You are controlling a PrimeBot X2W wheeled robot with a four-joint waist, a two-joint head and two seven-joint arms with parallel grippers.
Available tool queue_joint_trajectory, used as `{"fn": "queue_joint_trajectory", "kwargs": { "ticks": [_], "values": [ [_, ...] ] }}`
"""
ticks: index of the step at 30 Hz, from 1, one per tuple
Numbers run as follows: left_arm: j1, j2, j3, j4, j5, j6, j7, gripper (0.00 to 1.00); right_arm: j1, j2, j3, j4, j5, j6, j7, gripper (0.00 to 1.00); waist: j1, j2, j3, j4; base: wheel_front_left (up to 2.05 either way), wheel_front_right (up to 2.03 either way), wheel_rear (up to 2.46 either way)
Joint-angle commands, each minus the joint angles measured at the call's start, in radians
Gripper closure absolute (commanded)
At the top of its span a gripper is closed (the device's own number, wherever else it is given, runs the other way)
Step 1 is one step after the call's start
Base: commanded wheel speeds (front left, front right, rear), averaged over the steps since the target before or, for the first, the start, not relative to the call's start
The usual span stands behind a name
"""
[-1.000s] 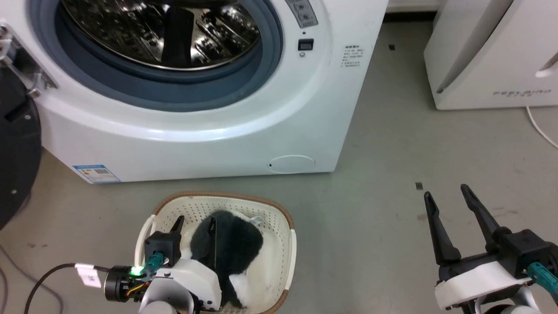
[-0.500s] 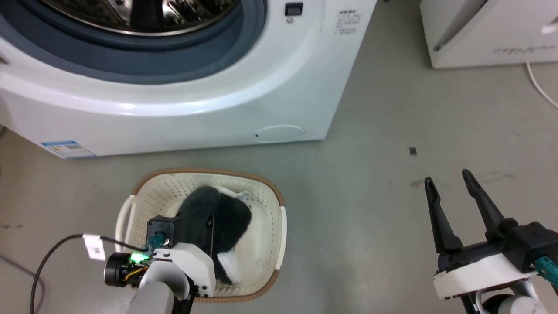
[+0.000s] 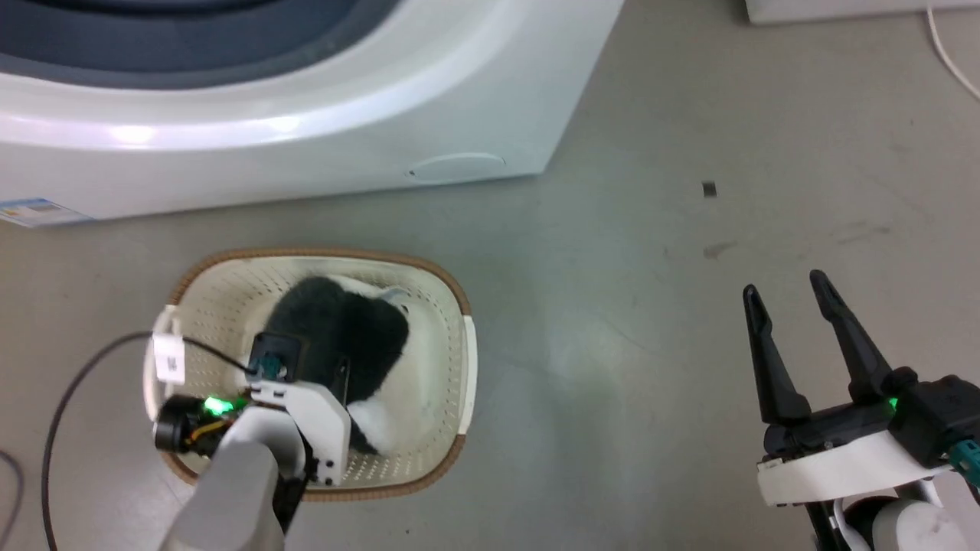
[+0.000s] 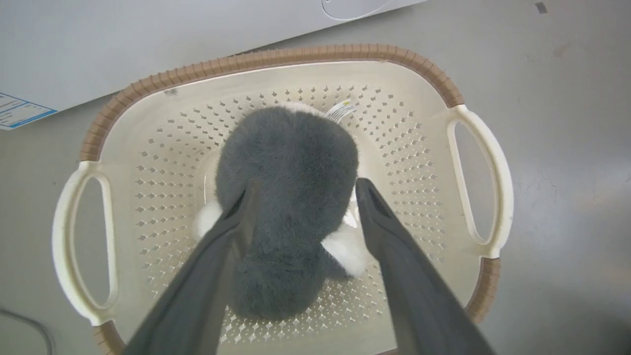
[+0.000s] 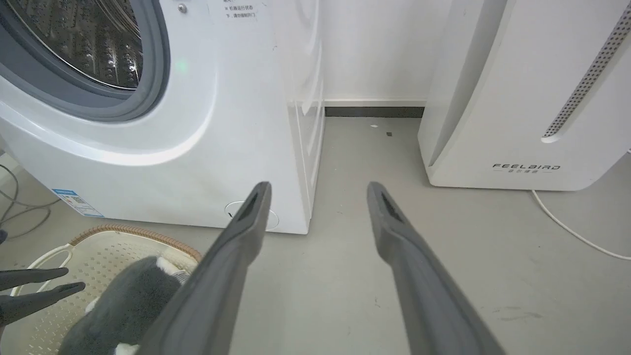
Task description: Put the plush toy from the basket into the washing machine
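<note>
The plush toy (image 3: pixel 337 329), fluffy black with white patches, lies in the cream perforated basket (image 3: pixel 321 252) on the floor in front of the washing machine (image 3: pixel 306 153). In the left wrist view my left gripper (image 4: pixel 305 187) is open, its two fingers reaching down toward the plush toy (image 4: pixel 291 158) inside the basket (image 4: pixel 276 54). In the head view the left gripper (image 3: pixel 306 367) sits low over the toy. My right gripper (image 3: pixel 784 285) hovers open and empty over bare floor at the right. The right wrist view shows the washing machine (image 5: pixel 197 123) with its porthole open.
A white FEELBIRD appliance (image 5: pixel 517 98) stands right of the washer, with a white cable (image 5: pixel 567 227) on the floor beside it. My left arm's dark cable (image 3: pixel 76 383) loops over the basket's left side. Grey floor stretches between basket and right gripper.
The head camera has tilted down, so the washer slid up the picture. My left gripper has sunk toward the toy in the basket. The right gripper stays open.
</note>
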Motion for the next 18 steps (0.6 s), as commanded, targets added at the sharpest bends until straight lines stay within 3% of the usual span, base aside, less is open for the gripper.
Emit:
{"fn": "queue_joint_trajectory", "kwargs": {
  "ticks": [1,18],
  "values": [
    [-0.034,0.012,-0.012,0.026,0.004,-0.006,0.004,0.00,-0.021,0.000,0.001,-0.008,0.014,-0.001,-0.010,0.00,-0.0001,0.0000,0.033,-0.018,0.00,0.00,0.00],
    [-0.281,0.100,-0.122,0.210,0.017,-0.036,0.109,0.00,-0.073,0.000,0.019,-0.020,0.079,-0.001,-0.045,0.00,-0.0001,0.0000,0.227,-0.080,0.00,0.00,0.00]
  ]
}}
